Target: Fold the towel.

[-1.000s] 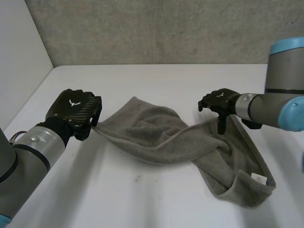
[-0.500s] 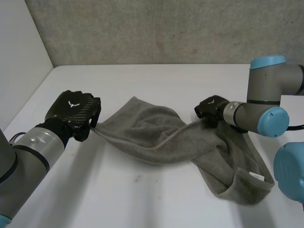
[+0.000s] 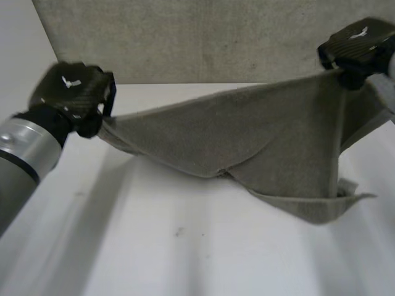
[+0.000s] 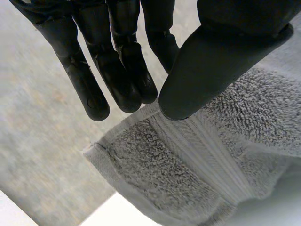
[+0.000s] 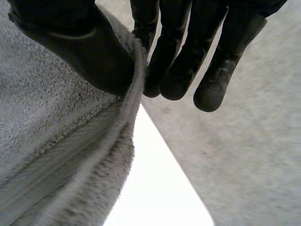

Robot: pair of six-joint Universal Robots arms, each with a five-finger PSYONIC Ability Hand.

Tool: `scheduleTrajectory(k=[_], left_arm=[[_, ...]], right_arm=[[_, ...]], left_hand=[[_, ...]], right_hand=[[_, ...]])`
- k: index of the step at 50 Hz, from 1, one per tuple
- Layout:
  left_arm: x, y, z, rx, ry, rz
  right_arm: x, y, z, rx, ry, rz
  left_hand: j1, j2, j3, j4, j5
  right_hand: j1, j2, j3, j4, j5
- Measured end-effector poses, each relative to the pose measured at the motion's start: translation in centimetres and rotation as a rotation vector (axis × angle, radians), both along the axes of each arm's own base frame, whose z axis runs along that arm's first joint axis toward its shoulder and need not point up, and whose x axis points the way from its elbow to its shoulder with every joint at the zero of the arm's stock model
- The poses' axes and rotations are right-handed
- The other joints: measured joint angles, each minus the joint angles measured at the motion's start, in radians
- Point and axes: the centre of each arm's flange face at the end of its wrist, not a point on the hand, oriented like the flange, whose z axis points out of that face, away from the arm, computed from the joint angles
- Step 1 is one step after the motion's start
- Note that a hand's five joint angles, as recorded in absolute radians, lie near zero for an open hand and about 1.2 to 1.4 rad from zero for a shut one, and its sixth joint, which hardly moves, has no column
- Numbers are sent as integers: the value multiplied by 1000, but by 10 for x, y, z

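Head view, my hands: my left hand (image 3: pixel 71 92) and my right hand (image 3: pixel 357 44) are both up off the table (image 3: pixel 154 246), well apart, each clamped on an upper end of the towel (image 3: pixel 259 132).
Head view, towel: it hangs stretched between my two hands, its top edge running from one to the other. It sags lowest below my right hand, where a doubled flap hangs close to the table. I cannot tell whether that flap touches it.
Head view, risk: the hang is lopsided. If I lower it like this, the loose flap could land first and bunch under the rest, giving a crooked fold.
Left wrist view, grip: my left thumb (image 4: pixel 221 61) presses the towel's hem band against my left fingers (image 4: pixel 120 70), which sit behind the cloth. The towel's corner juts out just past my fingertips.
Left wrist view, risk: I judge this hold shallow, with little more than hem under the thumb. Pulling my hands further apart could drag the hem out.
Right wrist view, grip: my right thumb (image 5: pixel 84 52) lies on one face of the towel's edge and my right fingers (image 5: pixel 188 56) are on the other side, with the edge pinched between them.
Right wrist view, risk: most of the hanging cloth seems to load this side. A quick swing could peel the edge out of the pinch and drop that end.
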Motion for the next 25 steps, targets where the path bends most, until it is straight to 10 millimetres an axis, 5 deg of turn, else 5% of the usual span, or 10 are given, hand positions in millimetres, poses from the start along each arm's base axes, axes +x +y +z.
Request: scheduleTrajectory(k=[8,13,19,25], left_arm=[[12,28,69,-162,64,7],[18,41,105,-239,95,12],[22,43,121,-246,96,28],[19,22,103,-153,57,44]], right_arm=[[-25,54,62,-159,0,-17],[-28,82,80,-179,1,36],[-26,98,82,-160,31,83],[-24,92,67,-109,82,103]], left_hand=[[0,0,0,0,0],[0,0,0,0,0],[0,0,0,0,0],[0,0,0,0,0]], right_hand=[[0,0,0,0,0],[0,0,0,0,0],[0,0,0,0,0],[0,0,0,0,0]])
